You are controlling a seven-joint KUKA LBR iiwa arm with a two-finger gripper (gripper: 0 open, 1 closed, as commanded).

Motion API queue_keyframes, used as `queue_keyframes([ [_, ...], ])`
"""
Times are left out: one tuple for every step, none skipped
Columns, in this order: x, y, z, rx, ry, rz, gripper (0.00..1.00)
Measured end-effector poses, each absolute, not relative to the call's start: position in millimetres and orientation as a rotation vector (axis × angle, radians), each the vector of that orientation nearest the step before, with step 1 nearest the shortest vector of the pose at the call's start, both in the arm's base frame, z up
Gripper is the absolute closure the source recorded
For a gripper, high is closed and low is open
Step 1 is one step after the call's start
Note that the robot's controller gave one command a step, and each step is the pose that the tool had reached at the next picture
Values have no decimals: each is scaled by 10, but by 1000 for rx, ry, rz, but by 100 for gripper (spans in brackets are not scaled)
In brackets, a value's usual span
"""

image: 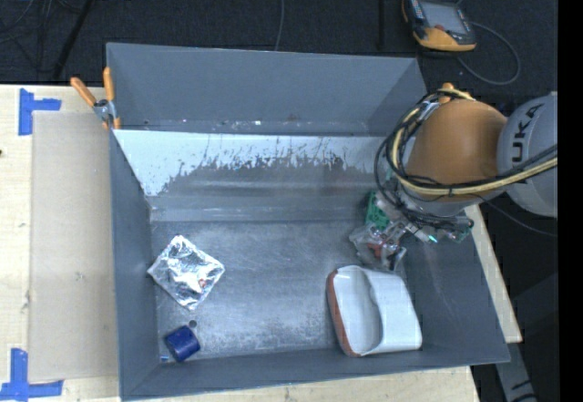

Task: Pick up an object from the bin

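Nearest to us, in the front left corner of the grey metal bin [264, 99], lies a small blue plastic cylinder [182, 343]. Just behind it, apart from it, rests a crumpled sheet of silver foil [187, 273]. Across the floor, at the front right, we see a white rounded-rectangle block with a reddish-brown edge [375, 311], lying flat and well apart from the other two. These three things are all the bin holds that we can make out.

Just beyond the block's far end the tool [383, 241] hangs low over the floor, close to the right wall, under the arm's orange dome-shaped cover [455, 140]. We cannot tell whether the tool is released or clenched, and we see nothing plainly held in it; the dark, reddish bits below it are too small to name.

We judge the task to be at the approach: nothing is lifted yet. The white block is the nearest candidate. The next move would call for centring the tool over the block, or over whatever small thing lies below it, and closing across a narrow side.
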State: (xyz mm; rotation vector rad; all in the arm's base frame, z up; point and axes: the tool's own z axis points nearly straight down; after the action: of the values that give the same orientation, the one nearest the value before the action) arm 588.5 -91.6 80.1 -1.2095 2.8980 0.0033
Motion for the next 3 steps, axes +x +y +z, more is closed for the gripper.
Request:
queue_keyframes([
  [5422, -702, 1480, -1721, 2627, 1, 0],
  [5154, -828, 1243, -2137, 2306, 6, 0],
  [5287, -911, 860, -2497, 1908, 8, 0],
])
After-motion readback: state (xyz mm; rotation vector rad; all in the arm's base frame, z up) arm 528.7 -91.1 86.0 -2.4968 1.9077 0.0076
